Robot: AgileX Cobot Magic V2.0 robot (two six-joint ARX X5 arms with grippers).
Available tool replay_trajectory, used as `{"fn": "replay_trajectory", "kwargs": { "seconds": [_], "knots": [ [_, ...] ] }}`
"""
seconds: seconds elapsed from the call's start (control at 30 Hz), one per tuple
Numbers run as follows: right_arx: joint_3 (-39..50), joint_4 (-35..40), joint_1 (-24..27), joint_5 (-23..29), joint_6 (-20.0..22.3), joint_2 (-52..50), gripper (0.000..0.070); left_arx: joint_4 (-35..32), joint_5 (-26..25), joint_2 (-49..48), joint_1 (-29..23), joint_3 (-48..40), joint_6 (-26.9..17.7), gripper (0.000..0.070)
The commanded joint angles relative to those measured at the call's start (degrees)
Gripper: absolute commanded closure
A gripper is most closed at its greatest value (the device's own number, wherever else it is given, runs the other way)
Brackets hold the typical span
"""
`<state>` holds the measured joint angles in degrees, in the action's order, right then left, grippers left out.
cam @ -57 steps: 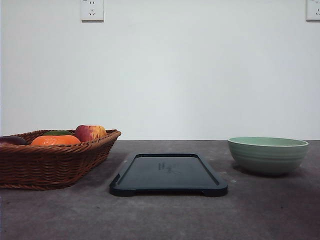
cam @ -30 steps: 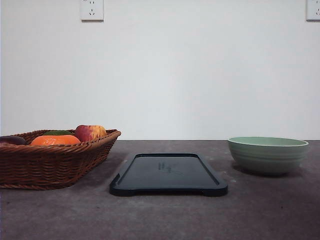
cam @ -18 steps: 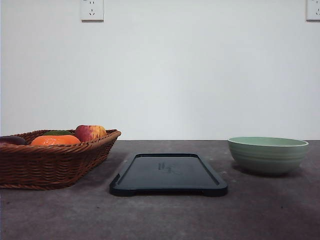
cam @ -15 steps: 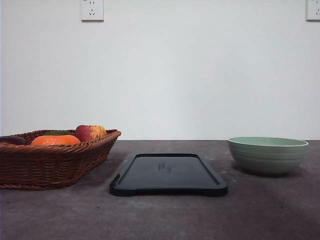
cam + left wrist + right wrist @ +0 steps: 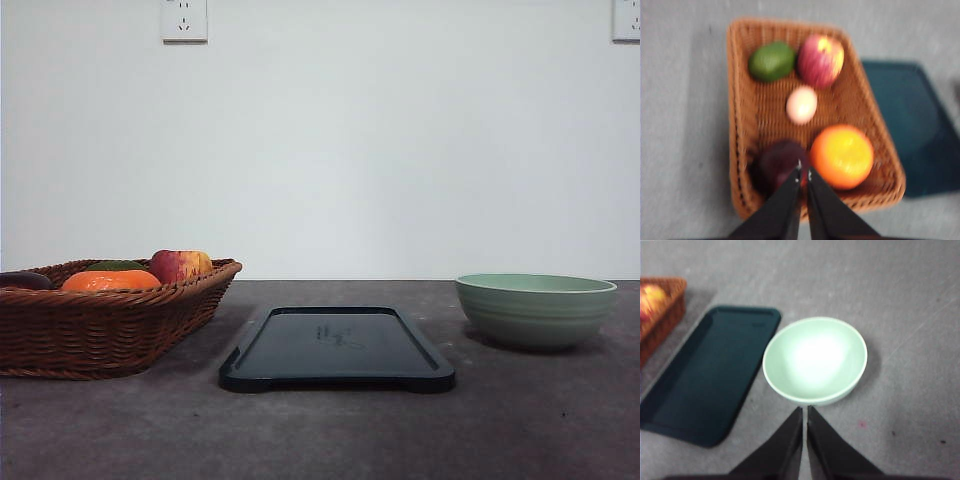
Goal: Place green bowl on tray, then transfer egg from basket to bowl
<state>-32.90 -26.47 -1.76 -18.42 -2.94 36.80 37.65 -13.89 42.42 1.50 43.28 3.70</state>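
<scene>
The pale green bowl (image 5: 536, 309) (image 5: 814, 360) stands empty on the table, to the right of the dark tray (image 5: 337, 347) (image 5: 707, 372) and apart from it. At the left the wicker basket (image 5: 100, 325) (image 5: 745, 115) holds the small pinkish egg (image 5: 801, 104) in its middle, among fruit. My left gripper (image 5: 803, 171) hangs in the air short of the basket's near end, fingers shut with nothing between them. Well short of the bowl's near rim, my right gripper (image 5: 804, 413) hovers above the table, shut and empty.
Round the egg in the basket lie a red-yellow apple (image 5: 820, 60) (image 5: 180, 265), a green fruit (image 5: 772, 61), an orange (image 5: 842, 156) (image 5: 110, 281) and a dark purple fruit (image 5: 781, 162). Grey tabletop (image 5: 330, 430) spreads in front of the tray and bowl. A white wall rises behind.
</scene>
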Motion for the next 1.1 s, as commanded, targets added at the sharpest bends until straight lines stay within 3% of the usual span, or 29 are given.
{"fn": "replay_trajectory", "kwargs": {
  "seconds": [0.0,0.17,0.3,0.37,0.67,1.07],
  "knots": [
    [-1.0,0.1,0.0,-0.2,2.1,0.7,0.0694,-0.3,-0.3,0.7,-0.1,1.7,-2.7,0.0691],
    [-1.0,0.3,0.0,-0.2,2.6,0.9,0.0684,-0.2,-0.3,0.9,-0.1,1.8,-3.0,0.0664],
    [-1.0,0.3,0.0,-0.2,3.5,0.9,0.0451,-0.2,-0.3,0.8,-0.1,1.8,-3.0,0.0428],
    [-1.0,0.3,0.0,-0.1,3.5,0.9,0.0403,-0.2,-0.3,0.8,-0.1,1.8,-3.0,0.0358],
    [-4.0,-2.8,0.1,1.0,-2.7,4.9,0.0403,-0.2,-0.3,0.8,-0.1,1.8,-3.0,0.0349],
    [-25.9,-21.5,0.1,6.5,-3.0,26.2,0.0403,-0.1,-0.3,0.8,-0.1,1.8,-2.8,0.0350]
  ]
}}
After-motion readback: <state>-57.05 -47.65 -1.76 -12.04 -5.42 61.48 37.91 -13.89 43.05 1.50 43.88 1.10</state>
